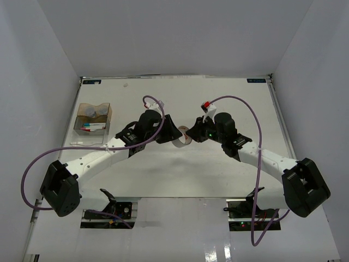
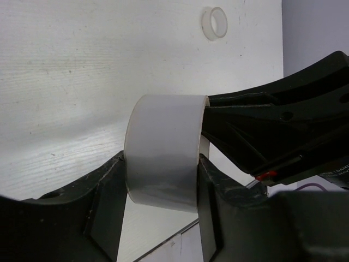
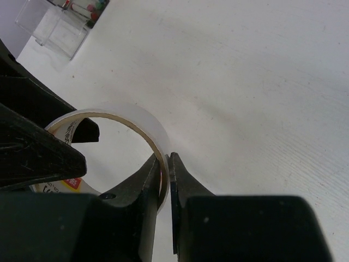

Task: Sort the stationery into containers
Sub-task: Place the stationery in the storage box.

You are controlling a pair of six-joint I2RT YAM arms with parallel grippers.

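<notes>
The large tape roll (image 1: 183, 141) is up in the air above the middle of the table, held from both sides. My left gripper (image 2: 161, 180) is shut on it, one finger against each flat side of the roll (image 2: 163, 155). My right gripper (image 3: 168, 161) is shut on the roll's wall (image 3: 147, 123), with one finger inside the ring and one outside. The small tape roll (image 2: 214, 23) lies flat farther off on the table. At the left, the amber container (image 1: 79, 117) holds two clear jars (image 1: 94, 111) and markers (image 1: 92, 128).
A thin white marker (image 1: 82, 143) lies on the table just in front of the box, beside my left arm. The two arms meet nose to nose at the table's middle. White walls close in the table's left, right and far edges.
</notes>
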